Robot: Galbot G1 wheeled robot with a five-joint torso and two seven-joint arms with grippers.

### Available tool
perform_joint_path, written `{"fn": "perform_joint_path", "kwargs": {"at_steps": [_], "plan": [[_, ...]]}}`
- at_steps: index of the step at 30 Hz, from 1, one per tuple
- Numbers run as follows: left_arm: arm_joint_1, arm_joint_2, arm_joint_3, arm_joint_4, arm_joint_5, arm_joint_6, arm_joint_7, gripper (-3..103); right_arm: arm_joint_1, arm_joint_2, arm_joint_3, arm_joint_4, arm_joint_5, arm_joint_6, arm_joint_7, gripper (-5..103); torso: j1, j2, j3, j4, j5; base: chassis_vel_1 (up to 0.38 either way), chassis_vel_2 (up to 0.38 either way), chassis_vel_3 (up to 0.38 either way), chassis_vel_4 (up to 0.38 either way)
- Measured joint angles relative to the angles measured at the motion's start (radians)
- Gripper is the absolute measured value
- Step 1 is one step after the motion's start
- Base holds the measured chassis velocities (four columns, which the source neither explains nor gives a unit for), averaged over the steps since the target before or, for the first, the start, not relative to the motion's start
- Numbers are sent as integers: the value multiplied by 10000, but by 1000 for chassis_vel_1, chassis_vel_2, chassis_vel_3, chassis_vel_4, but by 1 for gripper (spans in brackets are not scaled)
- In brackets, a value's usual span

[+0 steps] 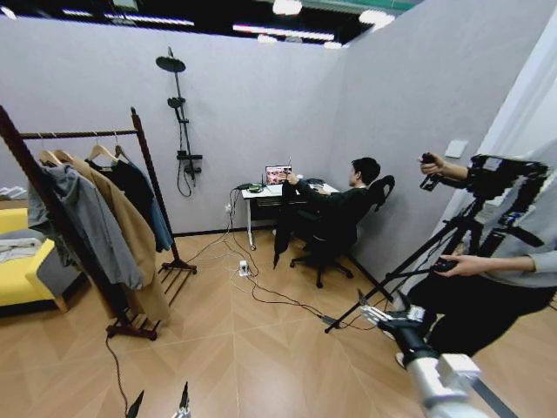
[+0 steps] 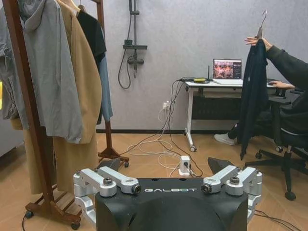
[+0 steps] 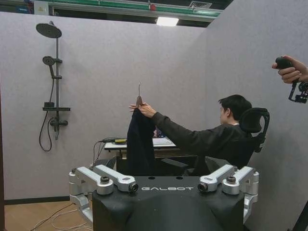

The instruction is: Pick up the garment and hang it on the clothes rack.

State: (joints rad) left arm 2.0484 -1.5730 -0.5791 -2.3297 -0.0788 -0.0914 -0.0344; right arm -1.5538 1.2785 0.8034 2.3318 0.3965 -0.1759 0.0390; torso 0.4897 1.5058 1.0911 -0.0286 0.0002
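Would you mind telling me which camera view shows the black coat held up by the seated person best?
The left wrist view: the black coat hangs full length from its hanger. The right wrist view hides the coat's lower part behind the claw housing; the head view shows it far off.

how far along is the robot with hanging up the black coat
Nothing is done yet. The garment hangs on a hanger held out by a seated person's hand, apart from the robot. Both the left gripper and right gripper are open and empty. Left: taking it, then hanging it on the clothes rack.
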Motion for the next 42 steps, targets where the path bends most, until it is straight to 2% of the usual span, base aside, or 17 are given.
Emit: {"fn": "perform_joint_path", "kwargs": {"at_steps": [1,9,12,16,17,23,35,42], "plan": [[0,0,0,0,0,0,0,100,15,-29,-7,-40,40,45,-26,100,-1,0,-1,-7,-3,0,0,0,0],[0,0,0,0,0,0,0,100,40,-41,-22,-176,24,210,-77,100,-2,1,-1,-6,-3,0,0,0,0],[0,0,0,0,0,0,0,100,183,35,-145,-1115,-521,1530,-374,100,-2,0,-1,-6,-1,0,0,0,0],[1,0,0,0,0,0,0,100,30,228,-278,-1654,-425,2079,-511,100,-2,0,0,-5,7,0,0,0,0],[0,0,3,0,-1,0,3,100,-33,258,-260,-1670,-321,2074,-604,100,-2,0,-1,-9,-2,0,0,0,0],[0,0,-1,0,0,0,0,100,-115,217,-140,-1555,-282,2108,-1230,100,-6,2,-2,-6,-3,-3,2,9,-4],[0,0,1,0,0,0,0,100,77,206,-280,-1469,-279,2094,-1316,100,-5,3,-2,-6,-1,-198,31,199,-42],[0,0,2,0,-1,0,3,100,247,210,-315,-1650,-567,2504,-1503,100,-2,0,-1,-7,3,-343,119,354,-117]]}}
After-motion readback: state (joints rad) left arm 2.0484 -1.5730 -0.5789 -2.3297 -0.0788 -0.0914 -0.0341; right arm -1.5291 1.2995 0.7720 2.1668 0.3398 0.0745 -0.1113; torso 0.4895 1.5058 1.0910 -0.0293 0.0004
